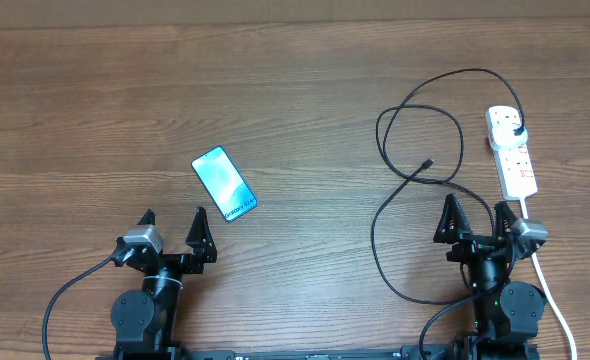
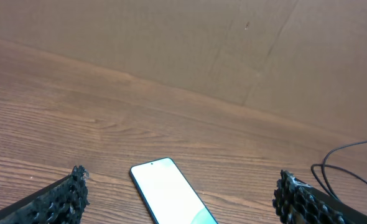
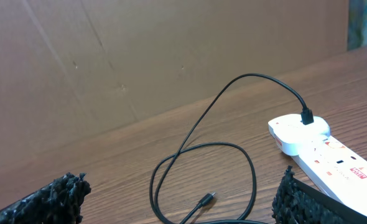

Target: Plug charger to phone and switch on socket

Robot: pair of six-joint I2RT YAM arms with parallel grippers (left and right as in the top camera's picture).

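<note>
With both jaw pairs spread and empty, left gripper [image 1: 173, 216] at lower left below the phone [image 1: 224, 184], right gripper [image 1: 474, 208] at lower right beside charger [image 3: 253, 75] loops near the socket [image 1: 512, 150] at right edge: risks snagging 1 loop and flicking the tiny connector [image 1: 427, 163] away.

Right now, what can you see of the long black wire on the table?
The charger cable is long, thin and black, and looks rubbery. Its black plug sits in a white adapter at the far end of the white power strip. From there it arcs up, then lies in big loops that cross each other on the wooden table. Its tiny connector lies loose on the wood among the loops, plugged into nothing. It is well apart from the phone, and nothing holds it.
</note>
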